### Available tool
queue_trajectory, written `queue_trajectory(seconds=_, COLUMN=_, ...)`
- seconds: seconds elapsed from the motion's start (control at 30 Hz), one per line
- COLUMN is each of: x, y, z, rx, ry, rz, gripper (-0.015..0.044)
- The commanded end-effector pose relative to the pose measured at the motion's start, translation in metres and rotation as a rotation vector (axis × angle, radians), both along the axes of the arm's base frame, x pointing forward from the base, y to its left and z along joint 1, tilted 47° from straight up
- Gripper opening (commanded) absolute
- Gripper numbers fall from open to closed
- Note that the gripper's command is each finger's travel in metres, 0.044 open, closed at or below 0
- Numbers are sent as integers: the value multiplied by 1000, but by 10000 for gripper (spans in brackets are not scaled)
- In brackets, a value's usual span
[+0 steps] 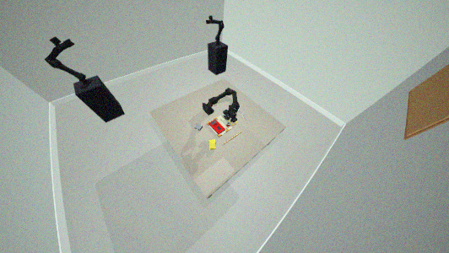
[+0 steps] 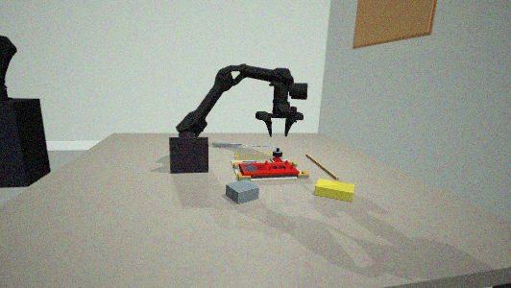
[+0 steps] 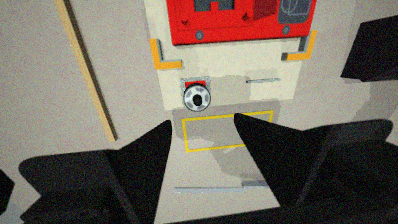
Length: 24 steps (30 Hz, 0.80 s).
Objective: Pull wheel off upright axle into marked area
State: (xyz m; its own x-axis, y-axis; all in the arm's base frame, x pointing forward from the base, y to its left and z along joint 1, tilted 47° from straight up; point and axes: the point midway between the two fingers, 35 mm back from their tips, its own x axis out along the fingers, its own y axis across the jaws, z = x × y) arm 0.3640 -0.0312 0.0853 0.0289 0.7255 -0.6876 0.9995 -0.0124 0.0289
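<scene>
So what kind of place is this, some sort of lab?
Probably a robot test cell. A bare, grey-walled room holds one table with a small arm on a black block, and two more arms on black pedestals stand on the floor beside it.

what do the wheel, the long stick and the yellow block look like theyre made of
Wheel: looks like metal or grey plastic, with a pale spoked face and dark hub. Long stick: probably wood, flat tan and matte. Yellow block: plastic or foam, uniform matte yellow; which one is unclear.
</scene>
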Motion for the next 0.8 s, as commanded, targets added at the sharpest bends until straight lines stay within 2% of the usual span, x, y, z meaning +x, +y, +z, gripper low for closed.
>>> queue_trajectory(seconds=0.0, x=1, y=-3, z=-4, rx=0, ry=5, rz=-2, gripper=300)
queue_trajectory(seconds=0.67, x=3, y=52, z=-52, rx=3, ry=4, rz=-2, gripper=300)
queue_trajectory(seconds=0.77, x=4, y=49, z=-51, rx=0, ry=5, rz=7, gripper=221)
